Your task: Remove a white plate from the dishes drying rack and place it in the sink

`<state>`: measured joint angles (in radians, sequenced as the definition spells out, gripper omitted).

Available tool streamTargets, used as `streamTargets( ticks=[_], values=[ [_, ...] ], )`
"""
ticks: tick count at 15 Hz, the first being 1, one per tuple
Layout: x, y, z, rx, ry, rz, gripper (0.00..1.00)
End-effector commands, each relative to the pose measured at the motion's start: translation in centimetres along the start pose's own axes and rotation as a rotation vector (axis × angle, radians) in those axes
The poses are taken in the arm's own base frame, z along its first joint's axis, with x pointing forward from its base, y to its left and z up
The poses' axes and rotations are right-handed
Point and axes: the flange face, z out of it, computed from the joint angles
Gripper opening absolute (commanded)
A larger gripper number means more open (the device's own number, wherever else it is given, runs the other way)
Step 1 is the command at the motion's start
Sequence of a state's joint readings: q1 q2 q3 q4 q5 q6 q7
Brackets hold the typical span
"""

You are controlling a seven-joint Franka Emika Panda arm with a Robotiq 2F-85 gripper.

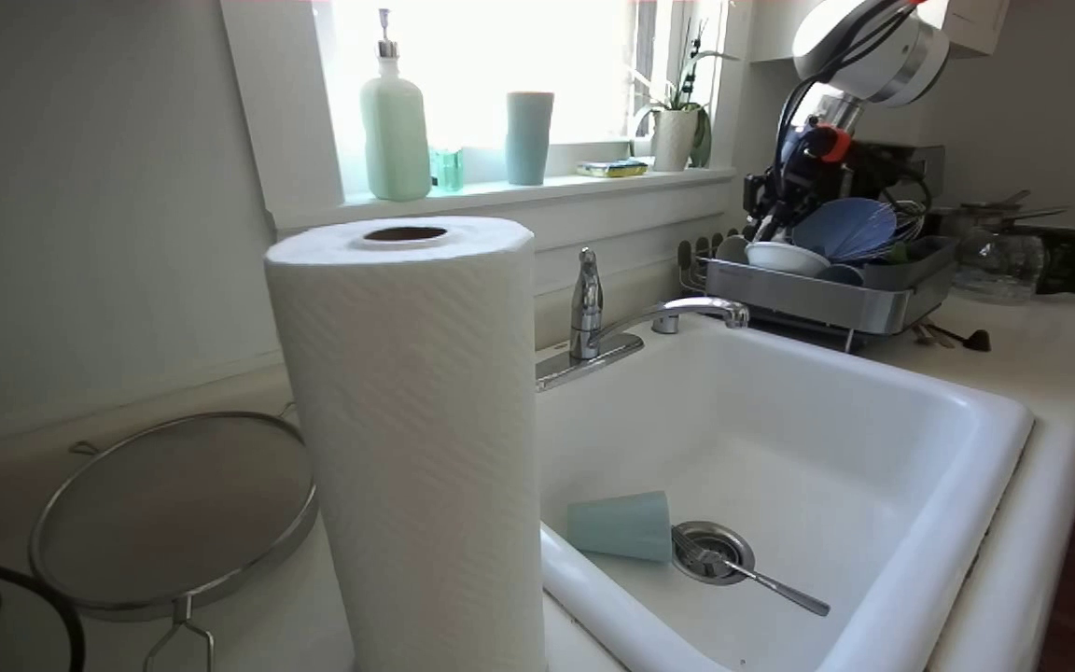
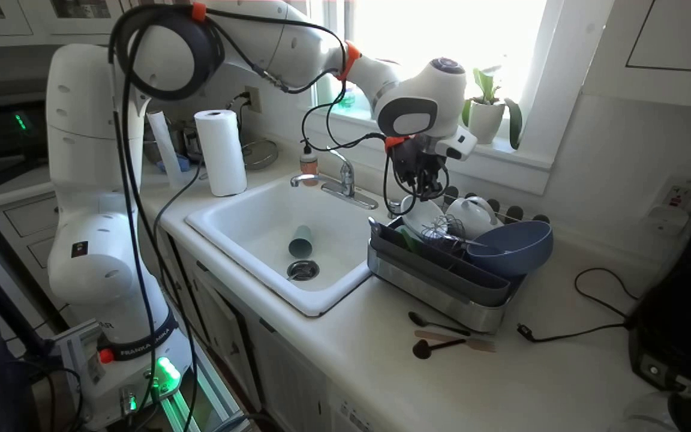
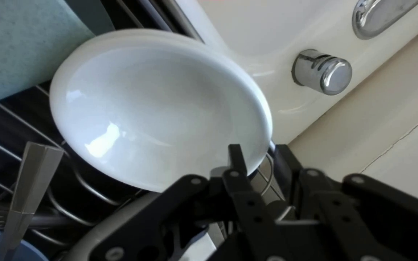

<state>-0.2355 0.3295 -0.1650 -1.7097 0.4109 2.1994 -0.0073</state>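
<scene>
The white plate, a shallow round dish, stands tilted in the dishes drying rack, at its sink side. It also shows in both exterior views. My gripper is open at the plate's edge: one finger is in front of the plate's inner face, the other is outside its rim, with a gap between them. In an exterior view the gripper points down over the rack. The sink lies beside the rack, also seen in an exterior view.
A pale teal cup and a fork lie in the sink near the drain. The chrome tap reaches over the basin. The rack also holds a blue bowl, white crockery and a whisk. A paper towel roll stands across the sink.
</scene>
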Motion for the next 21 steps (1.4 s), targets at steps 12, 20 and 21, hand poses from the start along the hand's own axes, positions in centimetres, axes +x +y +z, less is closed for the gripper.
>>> streamTargets(
  ticks=[12, 20, 21],
  values=[
    [0.5, -0.2, 0.2, 0.034, -0.029, 0.047, 0.03],
    [1.0, -0.2, -1.3, 0.059, -0.024, 0.058, 0.02],
    [1.0, -0.2, -1.5, 0.063, -0.027, 0.06, 0.02]
  ],
)
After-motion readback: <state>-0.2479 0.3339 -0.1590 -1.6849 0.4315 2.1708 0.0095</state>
